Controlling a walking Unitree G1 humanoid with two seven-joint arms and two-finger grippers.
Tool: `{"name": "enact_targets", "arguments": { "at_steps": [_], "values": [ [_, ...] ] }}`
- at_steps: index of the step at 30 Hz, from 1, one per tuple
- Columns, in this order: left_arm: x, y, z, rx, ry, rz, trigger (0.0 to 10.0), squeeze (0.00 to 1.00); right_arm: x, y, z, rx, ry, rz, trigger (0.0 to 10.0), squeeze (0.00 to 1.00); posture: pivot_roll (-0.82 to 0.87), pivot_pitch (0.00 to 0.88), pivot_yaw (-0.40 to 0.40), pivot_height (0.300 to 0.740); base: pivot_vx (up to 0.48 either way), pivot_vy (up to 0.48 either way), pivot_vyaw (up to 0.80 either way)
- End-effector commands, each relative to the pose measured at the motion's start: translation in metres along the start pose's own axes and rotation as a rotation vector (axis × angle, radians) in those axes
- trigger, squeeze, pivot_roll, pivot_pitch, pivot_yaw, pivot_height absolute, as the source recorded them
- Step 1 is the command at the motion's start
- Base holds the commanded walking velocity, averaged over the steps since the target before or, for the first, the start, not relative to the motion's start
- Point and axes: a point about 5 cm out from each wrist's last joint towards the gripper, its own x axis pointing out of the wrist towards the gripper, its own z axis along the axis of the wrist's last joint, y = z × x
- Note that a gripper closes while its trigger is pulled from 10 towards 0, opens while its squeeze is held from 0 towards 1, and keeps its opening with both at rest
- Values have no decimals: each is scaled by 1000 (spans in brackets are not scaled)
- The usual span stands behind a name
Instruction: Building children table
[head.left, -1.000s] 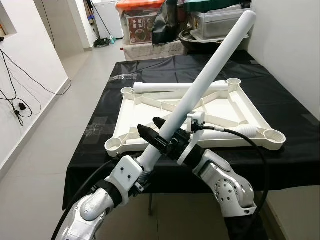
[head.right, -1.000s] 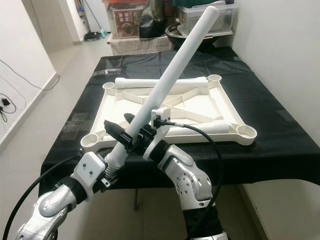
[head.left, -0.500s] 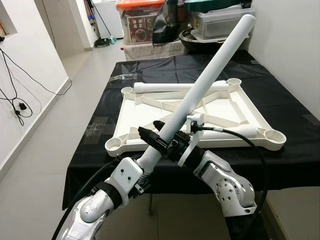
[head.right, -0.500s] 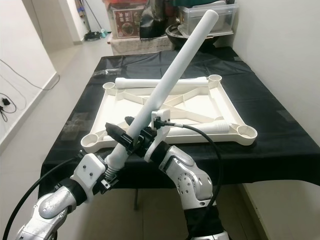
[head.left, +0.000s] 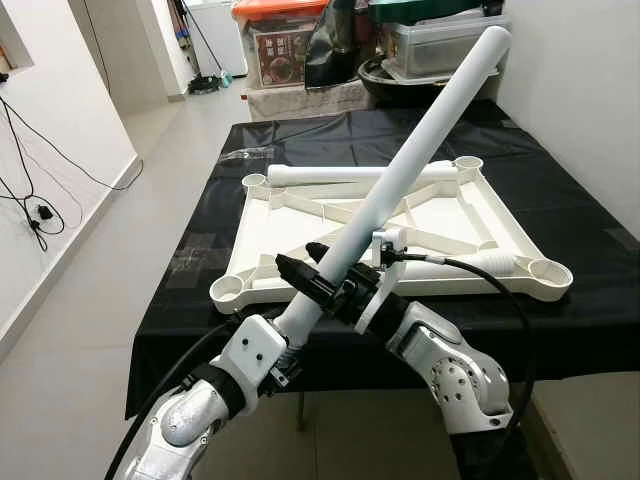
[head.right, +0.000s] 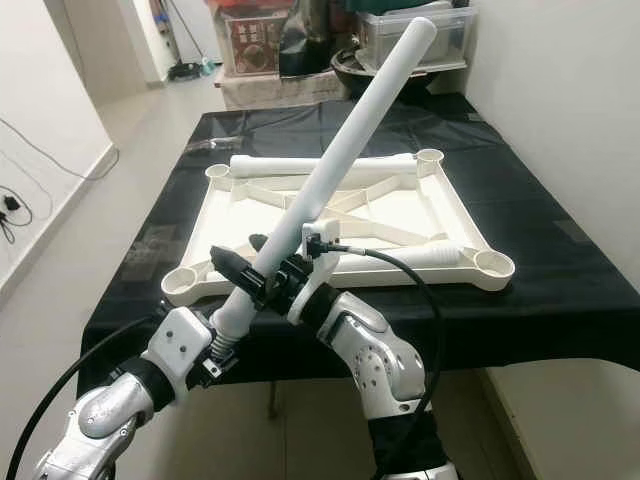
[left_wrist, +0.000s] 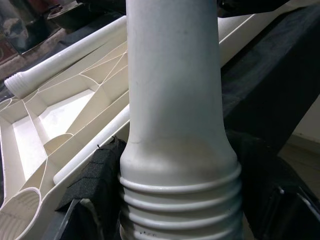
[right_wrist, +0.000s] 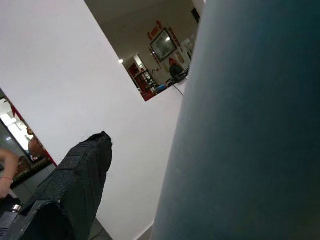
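A long white table leg (head.left: 420, 130) slants up to the right over the upturned white tabletop (head.left: 262, 225), which lies on a black-clothed table. My left gripper (head.left: 287, 330) is shut on the leg's threaded lower end (left_wrist: 175, 200), with its black pads (left_wrist: 95, 175) on either side. Just above it, my right gripper (head.left: 310, 260) is open around the leg, one finger (right_wrist: 80, 170) showing beside the shaft (right_wrist: 250, 125). Two more legs lie in the tabletop, one along the far edge (head.left: 350, 175) and one near the right front socket (head.left: 490, 262).
Round sockets sit at the tabletop corners (head.left: 228, 290) (head.left: 548, 270) (head.left: 467, 163). A white wall (head.left: 580, 80) stands close on the right. Boxes and bins (head.left: 280, 45) are stacked behind the table. Tiled floor (head.left: 120, 260) with cables (head.left: 40, 215) lies on the left.
The leg and both grippers have sunk very slightly; the jaws stand the same.
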Motion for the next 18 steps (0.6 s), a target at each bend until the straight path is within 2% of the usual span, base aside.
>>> {"name": "enact_targets", "arguments": {
  "at_steps": [1, 18],
  "values": [
    [-1, -7, 1, 13, -12, -35, 10000, 0, 6, 6, 3, 9, -11, 25, 0, 0, -3, 25, 72, 740, 0, 0, 0],
    [-1, -5, -2, 11, -4, -35, 10000, 0, 8, 6, 8, 6, -36, 15, 0, 0, -2, 25, 74, 740, 0, 0, 0]
  ]
}}
